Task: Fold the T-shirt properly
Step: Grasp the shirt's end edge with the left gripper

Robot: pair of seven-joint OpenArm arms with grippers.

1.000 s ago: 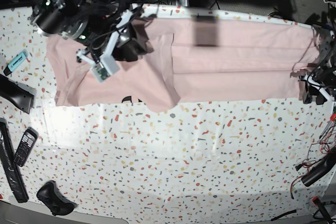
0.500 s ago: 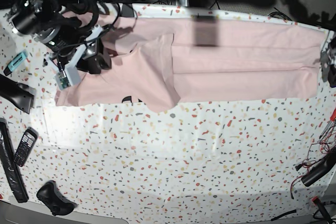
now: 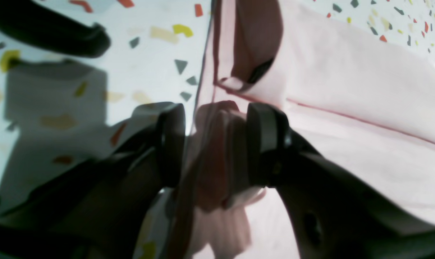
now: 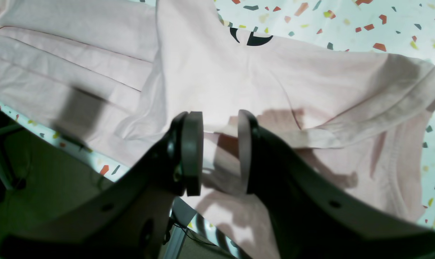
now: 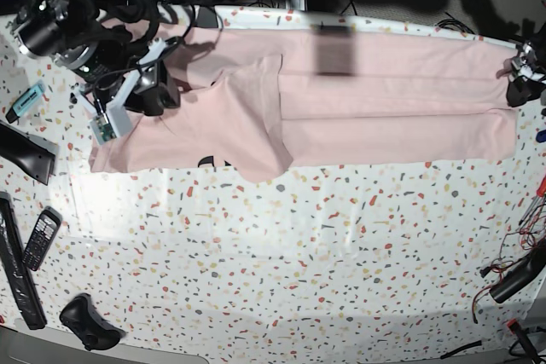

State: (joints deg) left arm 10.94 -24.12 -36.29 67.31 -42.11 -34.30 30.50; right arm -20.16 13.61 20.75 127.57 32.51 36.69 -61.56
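The pale pink T-shirt (image 5: 384, 100) lies stretched in a long folded band across the far side of the speckled table. A bit of black lettering (image 5: 209, 162) shows at its front left edge, and also in the right wrist view (image 4: 253, 37). My right gripper (image 5: 156, 95) is over the shirt's left end, its pads part open above the fabric (image 4: 221, 131). My left gripper (image 5: 517, 74) is at the shirt's right end, part open over bunched pink cloth (image 3: 214, 151). The shirt's hem seam (image 3: 347, 115) runs to the right of it.
A keypad phone (image 5: 40, 238), a long black bar (image 5: 15, 270) and a black controller-like object (image 5: 85, 321) lie at the front left. A teal item (image 5: 27, 98) and a dark wedge (image 5: 26, 153) sit at the left edge. Cables (image 5: 512, 279) trail at the right edge.
My left arm has moved up and slightly inward along the table's right edge, to the shirt's far right corner. My right arm and the shirt's left end have barely moved.
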